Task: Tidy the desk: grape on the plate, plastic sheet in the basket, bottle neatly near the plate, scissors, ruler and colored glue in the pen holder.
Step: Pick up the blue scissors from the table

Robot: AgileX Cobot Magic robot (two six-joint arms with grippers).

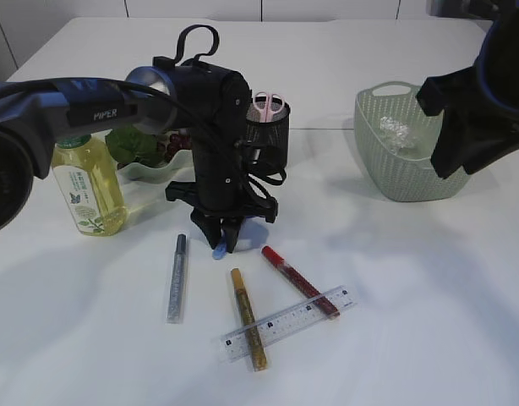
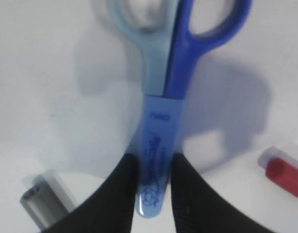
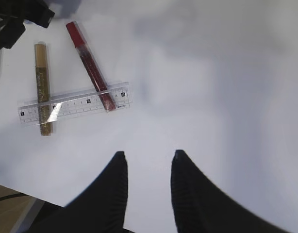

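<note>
Blue plastic-sheathed scissors [image 2: 156, 160] seemingly pinched between ribbed fingers [image 2: 121, 194].

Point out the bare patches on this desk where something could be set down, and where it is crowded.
Free: the stretch between the pen holder and the basket, and the front right, right of the ruler. Crowded: front centre, where the silver, gold and red glue pens lie around the ruler, and the left gripper over the blue scissors beside the bottle.
</note>
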